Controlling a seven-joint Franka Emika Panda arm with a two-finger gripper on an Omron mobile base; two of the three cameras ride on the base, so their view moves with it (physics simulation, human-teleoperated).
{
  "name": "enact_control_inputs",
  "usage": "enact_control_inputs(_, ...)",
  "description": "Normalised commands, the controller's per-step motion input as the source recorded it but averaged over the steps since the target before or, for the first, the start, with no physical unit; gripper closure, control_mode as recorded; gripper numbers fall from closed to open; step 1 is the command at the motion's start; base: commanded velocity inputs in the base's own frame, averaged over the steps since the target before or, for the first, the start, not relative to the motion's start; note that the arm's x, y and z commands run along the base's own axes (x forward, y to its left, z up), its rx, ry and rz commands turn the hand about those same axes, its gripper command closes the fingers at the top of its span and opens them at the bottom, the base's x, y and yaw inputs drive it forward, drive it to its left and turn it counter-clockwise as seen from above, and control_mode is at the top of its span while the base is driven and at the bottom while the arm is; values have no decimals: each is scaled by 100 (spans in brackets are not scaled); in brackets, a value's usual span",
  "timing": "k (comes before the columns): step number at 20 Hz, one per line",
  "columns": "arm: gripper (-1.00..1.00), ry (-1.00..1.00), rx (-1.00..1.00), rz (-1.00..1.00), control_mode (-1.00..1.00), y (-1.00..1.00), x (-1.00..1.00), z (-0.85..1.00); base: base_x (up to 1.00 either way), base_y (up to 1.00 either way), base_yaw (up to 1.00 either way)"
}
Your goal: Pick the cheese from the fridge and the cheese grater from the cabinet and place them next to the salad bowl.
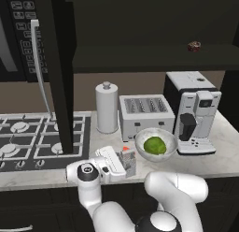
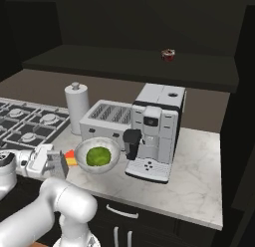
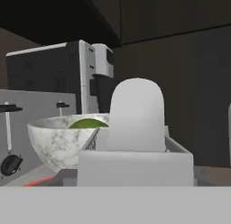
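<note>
The grey cheese grater (image 1: 130, 162) stands low over the counter's front edge, just left of the salad bowl (image 1: 156, 145), and my gripper (image 1: 124, 163) is shut on it from the left. In the hand view the cheese grater (image 3: 135, 142) looms close, its arched handle upright, with the marbled salad bowl (image 3: 58, 139) behind it. The cheese (image 1: 125, 149), orange with a red side, lies on the counter between grater and bowl. From the right I see the gripper (image 2: 53, 164), the cheese grater (image 2: 59, 164), the cheese (image 2: 70, 158) and the salad bowl (image 2: 97, 155) in a row. The cabinet (image 1: 154, 53) door (image 1: 58, 72) hangs open. The fridge is out of view.
Behind the bowl stand a silver toaster (image 1: 145, 115), a coffee machine (image 1: 193, 115) and a paper towel roll (image 1: 106, 107). A gas stove (image 1: 28, 137) lies to the left. A tiny dark-red round object (image 1: 194, 46) sits on the cabinet shelf. Bare marble (image 2: 199, 176) spreads right of the coffee machine.
</note>
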Motion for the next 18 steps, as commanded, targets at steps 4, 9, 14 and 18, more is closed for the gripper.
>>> enact_control_inputs(4, 100, -4, -3, 1, -100, -29, 0, -41, 0, 0, 0)
enact_control_inputs(9, 100, 6, -2, 0, -100, -29, 0, -4, 0, 0, 0)
enact_control_inputs(14, 100, 1, 0, 3, -100, -35, 0, -5, 0, 0, 0)
enact_control_inputs(18, 100, 0, 0, 4, -100, -37, 0, -8, 0, 0, 0)
